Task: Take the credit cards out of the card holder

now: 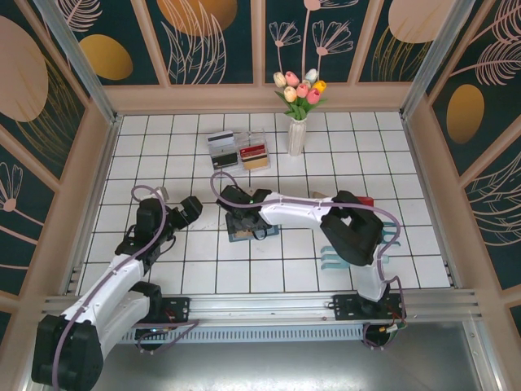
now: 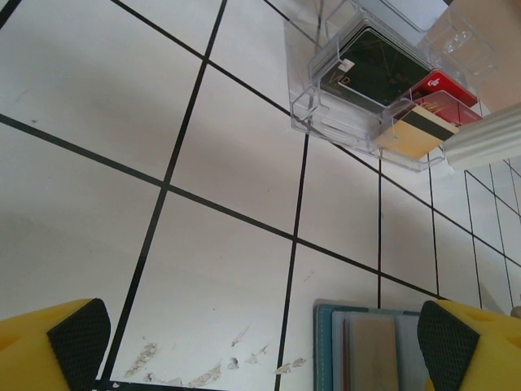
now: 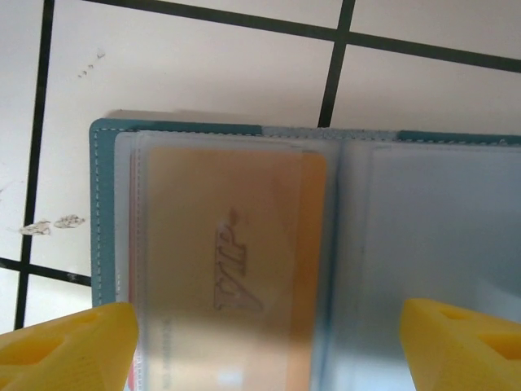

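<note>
The teal card holder (image 3: 99, 244) lies open on the white tiles, spread under my right gripper (image 3: 269, 350). That gripper is open, with its yellow fingertips (image 3: 73, 350) straddling the left page. A tan-gold VIP credit card (image 3: 232, 269) sits in the clear left slot with a red edge under it. In the top view my right gripper (image 1: 240, 215) hangs over the card holder (image 1: 251, 231). My left gripper (image 1: 191, 210) is open and holds nothing, just left of it. From the left wrist the card holder (image 2: 366, 350) shows near the right pad (image 2: 444, 342).
A clear two-compartment tray (image 1: 238, 150) at the back holds grey, black, red and tan cards; it also appears as the tray (image 2: 326, 106) from the left wrist. A white vase of tulips (image 1: 297, 130) stands beside it. A light-blue rake (image 1: 335, 257) lies near the right arm.
</note>
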